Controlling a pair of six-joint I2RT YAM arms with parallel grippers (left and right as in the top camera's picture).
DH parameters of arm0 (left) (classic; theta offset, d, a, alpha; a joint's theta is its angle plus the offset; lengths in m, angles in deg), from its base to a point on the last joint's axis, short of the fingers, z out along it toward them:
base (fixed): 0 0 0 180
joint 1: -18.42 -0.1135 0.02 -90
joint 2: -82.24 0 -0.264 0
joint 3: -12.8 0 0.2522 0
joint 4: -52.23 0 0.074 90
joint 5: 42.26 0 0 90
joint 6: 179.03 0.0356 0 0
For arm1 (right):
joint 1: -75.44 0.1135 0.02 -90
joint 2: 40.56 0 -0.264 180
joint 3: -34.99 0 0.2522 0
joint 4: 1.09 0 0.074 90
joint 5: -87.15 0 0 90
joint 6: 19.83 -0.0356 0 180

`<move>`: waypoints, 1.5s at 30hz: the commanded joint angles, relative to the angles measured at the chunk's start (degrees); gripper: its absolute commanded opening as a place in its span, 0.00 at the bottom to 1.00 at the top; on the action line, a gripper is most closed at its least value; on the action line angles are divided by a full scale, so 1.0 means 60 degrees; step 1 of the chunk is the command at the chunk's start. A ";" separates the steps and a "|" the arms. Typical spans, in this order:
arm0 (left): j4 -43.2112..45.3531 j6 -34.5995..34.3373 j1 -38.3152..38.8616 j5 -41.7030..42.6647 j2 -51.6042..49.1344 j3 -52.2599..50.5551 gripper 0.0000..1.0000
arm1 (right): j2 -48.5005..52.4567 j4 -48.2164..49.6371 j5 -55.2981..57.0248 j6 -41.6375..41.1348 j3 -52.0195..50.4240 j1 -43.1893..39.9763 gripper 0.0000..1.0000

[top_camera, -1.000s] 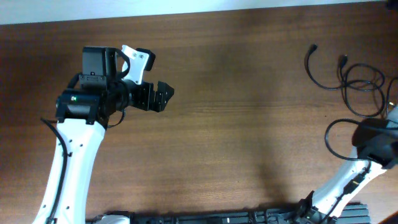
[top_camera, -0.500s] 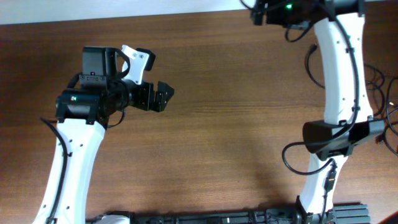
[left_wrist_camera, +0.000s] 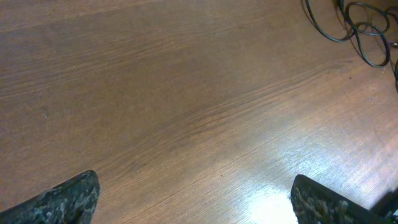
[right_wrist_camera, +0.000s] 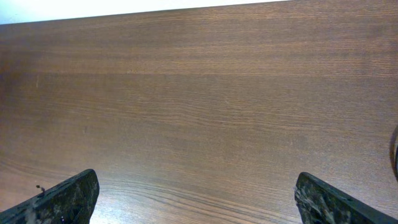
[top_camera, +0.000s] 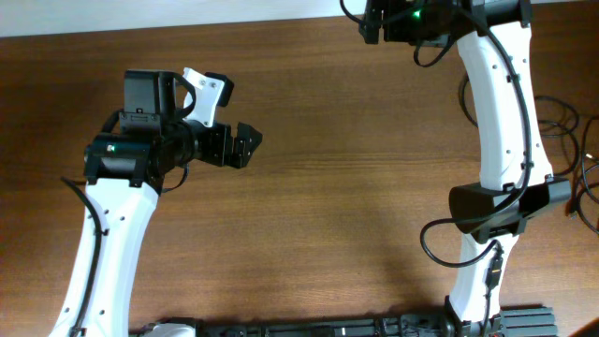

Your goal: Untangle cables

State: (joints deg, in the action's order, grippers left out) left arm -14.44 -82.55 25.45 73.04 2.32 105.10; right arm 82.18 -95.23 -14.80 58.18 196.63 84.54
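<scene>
The cables (top_camera: 566,117) lie in loose black loops at the right edge of the table (top_camera: 356,187), on my right side, and my right arm (top_camera: 496,112) stretches across in front of them, hiding part of the tangle from overhead. My left wrist camera catches them far off in its upper right corner (left_wrist_camera: 362,26), several thin rings overlapping one another. Nothing of mine touches them. My right pincer (right_wrist_camera: 199,199) is spread wide over bare wood near the far edge of the table, with only its two speckled fingertips showing low in the corners of its own camera. My left pincer (top_camera: 248,143) hangs well apart from the cables over the left half of the table, likewise wide and holding nothing (left_wrist_camera: 196,202).
</scene>
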 commanded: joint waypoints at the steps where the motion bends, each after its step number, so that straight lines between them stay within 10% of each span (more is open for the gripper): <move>1: 0.0022 0.0189 -0.0055 -0.0481 0.0091 0.0044 0.98 | -0.0106 -0.0004 -0.0015 0.0029 0.0197 0.0036 0.99; 13: -0.0273 0.2091 -0.0047 -0.1763 0.0900 -0.0914 0.99 | -0.0106 -0.0004 -0.0015 0.0029 0.0197 0.0036 0.99; 22: 0.8582 0.0397 -0.0047 -0.1381 0.5486 -0.8273 0.99 | -0.0106 -0.0004 -0.0011 0.0033 0.0197 0.0036 0.99; 27: 1.1103 -0.0769 -0.0047 -0.2368 0.7628 -1.0630 0.99 | -0.0106 -0.0004 -0.0011 0.0033 0.0197 0.0036 0.99; 37: 1.1777 -0.2146 -0.0135 -0.4200 1.1173 -1.2998 0.99 | -0.0106 -0.0004 -0.0015 0.0033 0.0197 0.0036 0.99; 45: 0.8233 -0.2259 -0.0204 -0.5340 1.3231 -1.3005 0.99 | -0.0106 -0.0004 -0.0015 0.0033 0.0197 0.0036 0.99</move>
State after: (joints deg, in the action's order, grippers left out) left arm 37.98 -95.38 24.97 44.17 79.58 27.18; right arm 82.18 -95.36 -14.80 58.16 196.74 84.54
